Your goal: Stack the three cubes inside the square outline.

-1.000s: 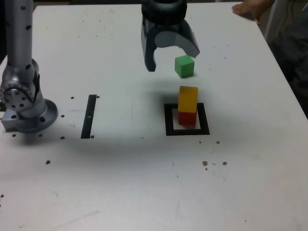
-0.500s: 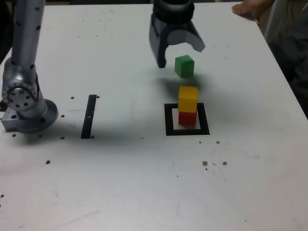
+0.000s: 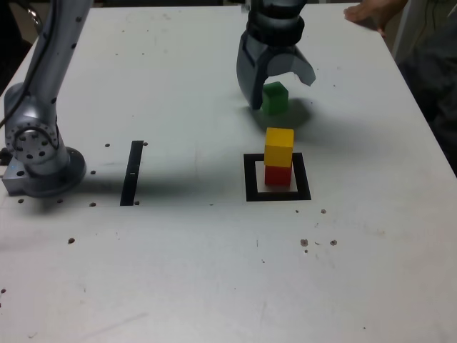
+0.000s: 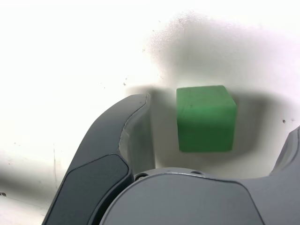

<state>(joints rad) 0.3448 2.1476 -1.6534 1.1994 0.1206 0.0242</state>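
Your green cube (image 3: 274, 98) sits flat on the white surface (image 3: 178, 271), beyond the square outline (image 3: 278, 178) in the exterior view and apart from it. Being a cube, it has no long axis; in the wrist view its faces (image 4: 205, 118) lie roughly square to the gripper's opening. You can read no label or writing on any block.

Inside the square outline, the yellow cube (image 3: 279, 146) stands on the red cube (image 3: 278, 174), both upright. The yellow one looks turned slightly against the red.

Your gripper (image 3: 277, 89) is spread wide and straddles the green cube, one finger (image 4: 115, 150) on each side. In the wrist view there is a clear gap between the cube and the nearer finger, so nothing is held or touched.

A straight black strip (image 3: 132, 172) lies toward the exterior view's left, near the arm's base (image 3: 39, 161). A person's hand (image 3: 371, 13) rests at the far edge.
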